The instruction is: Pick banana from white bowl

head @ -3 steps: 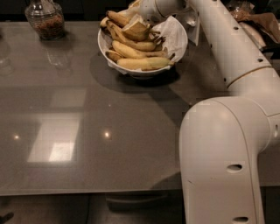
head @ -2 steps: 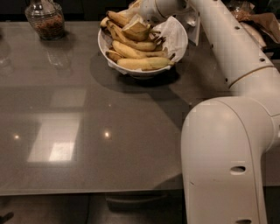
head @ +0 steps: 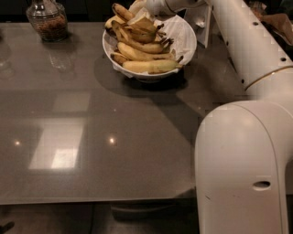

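The white bowl (head: 189, 49) stands at the far middle of the grey table, lined with crumpled white paper and holding several bananas. A brown-mottled banana (head: 138, 28) lies on top of the pile at the back. Paler bananas (head: 151, 66) lie along the front. Another banana (head: 122, 11) sticks up at the bowl's back left. My gripper (head: 143, 6) is at the top edge of the camera view, down over the back of the bowl and against the top bananas. The arm (head: 238, 36) reaches to it from the right.
A glass jar (head: 46, 19) with brown contents stands at the far left of the table (head: 91, 128). My white base (head: 242, 169) fills the lower right. A brown item (head: 277, 20) lies at the far right edge.
The gripper sits slightly higher than before. The gripper stays over the back of the bowl; the top bananas have shifted.
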